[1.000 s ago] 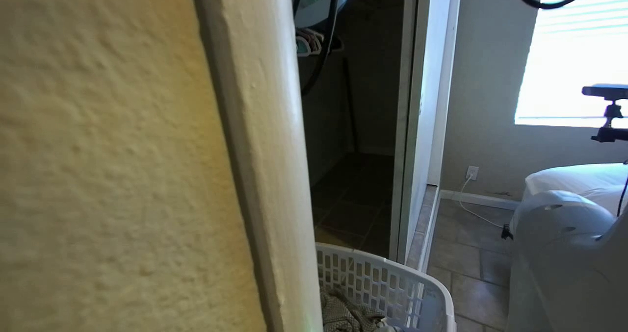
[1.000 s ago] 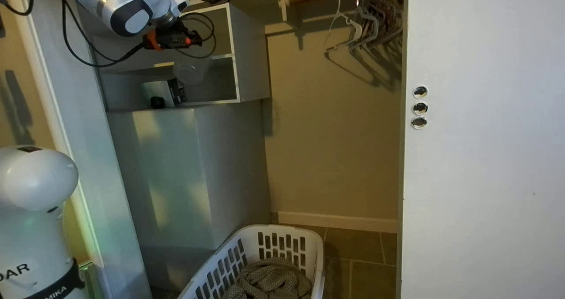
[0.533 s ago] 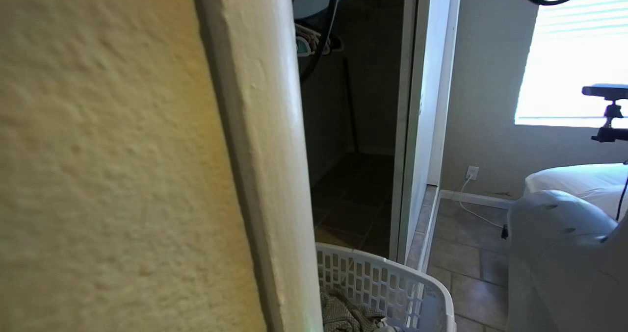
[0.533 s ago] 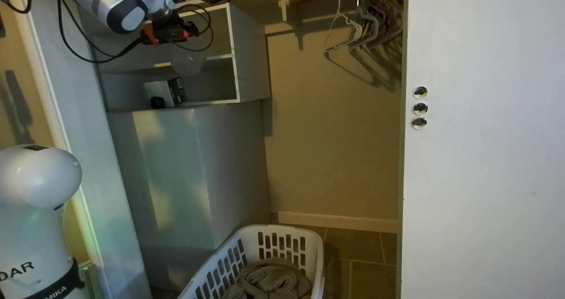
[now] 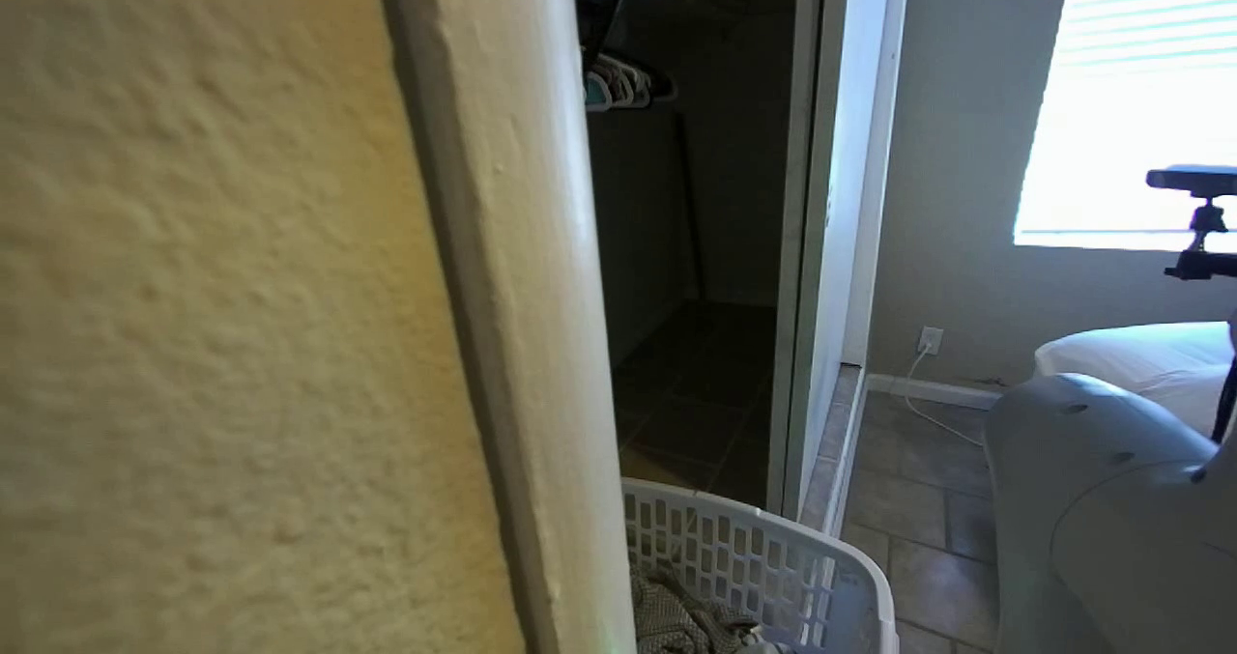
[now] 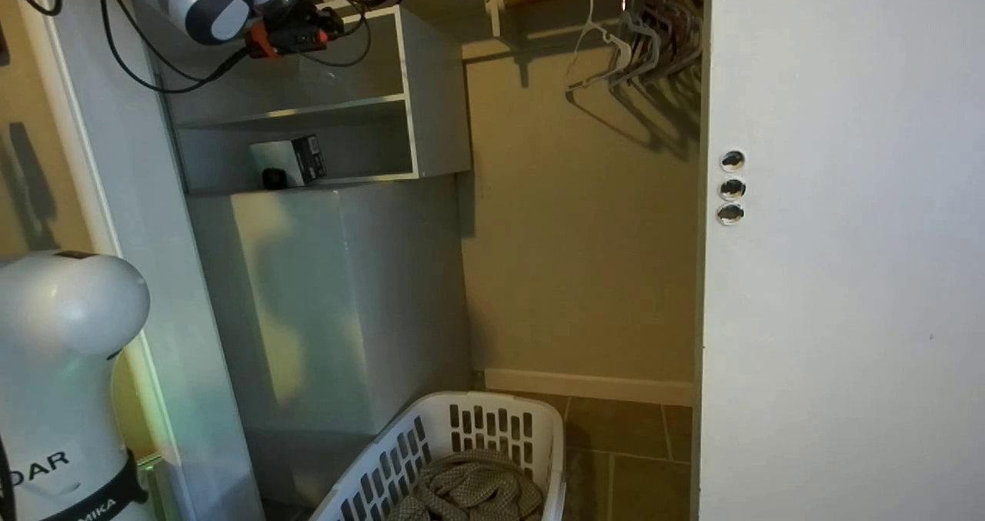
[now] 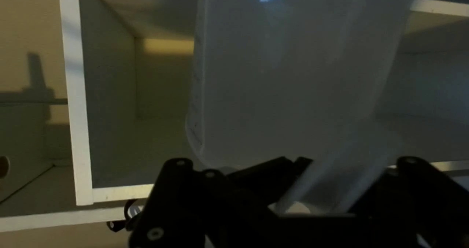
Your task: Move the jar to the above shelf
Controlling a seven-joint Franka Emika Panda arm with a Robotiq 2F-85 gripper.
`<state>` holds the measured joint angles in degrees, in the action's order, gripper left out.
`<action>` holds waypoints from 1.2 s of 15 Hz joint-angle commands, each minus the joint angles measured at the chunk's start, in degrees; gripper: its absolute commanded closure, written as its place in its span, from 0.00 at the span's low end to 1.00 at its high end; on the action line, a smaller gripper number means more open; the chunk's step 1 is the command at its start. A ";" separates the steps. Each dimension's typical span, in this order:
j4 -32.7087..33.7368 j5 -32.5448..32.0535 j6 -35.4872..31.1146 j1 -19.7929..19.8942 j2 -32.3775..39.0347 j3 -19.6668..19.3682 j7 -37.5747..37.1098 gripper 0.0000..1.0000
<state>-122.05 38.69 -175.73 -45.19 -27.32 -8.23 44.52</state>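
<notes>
The lift seems in hand: the gripper (image 7: 294, 163), jaws pinched on the jar (image 7: 285, 79), next needs to clear the front edge of the upper shelf (image 6: 338, 106).

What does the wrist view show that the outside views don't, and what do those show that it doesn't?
Only the wrist view shows the jar clearly, large and close up. Only the exterior views show the laundry basket and the clothes hangers. The gripper and the shelf unit appear in both the wrist view and an exterior view.
</notes>
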 commanded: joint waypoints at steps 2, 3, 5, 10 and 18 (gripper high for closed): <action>4.89 1.38 -2.70 -5.36 2.85 -4.34 3.45 1.00; 5.65 1.45 -2.99 -6.59 3.24 -5.48 3.93 1.00; 7.34 1.54 -3.90 -9.37 4.46 -8.02 4.97 1.00; 10.68 2.30 -5.94 -17.75 6.85 -15.27 7.13 1.00; 11.93 1.10 -12.47 -34.59 7.71 -28.69 8.34 1.00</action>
<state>-112.09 38.70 -185.26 -73.81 -20.49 -32.35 50.68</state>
